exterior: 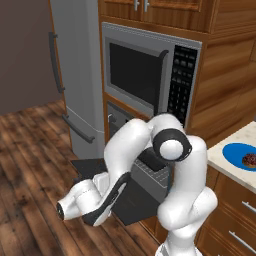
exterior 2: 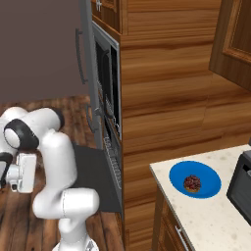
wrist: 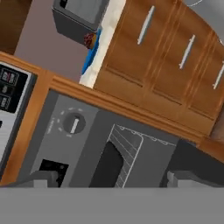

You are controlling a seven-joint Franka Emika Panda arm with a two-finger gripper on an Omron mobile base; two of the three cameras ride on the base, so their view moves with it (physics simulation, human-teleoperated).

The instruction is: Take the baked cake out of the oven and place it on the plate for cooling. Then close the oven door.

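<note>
arm folded low beside the open oven door (exterior 2: 93, 171), gripper state unclear, baked cake (exterior 2: 192, 183) on plate (exterior 2: 208, 188)

- Illumination: even, moderately bright, diffuse; no distinct source direction.
- Shadows: soft and faint; darkest inside the oven (wrist: 109, 164) cavity, between and beyond the fingertips.
- Glare: none.
- Sharpness: slightly soft, low-resolution rendering; no edge distortion.

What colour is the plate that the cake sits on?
Bright blue. The plate shows best in the right base view, with the dark reddish-brown cake on it.
</note>
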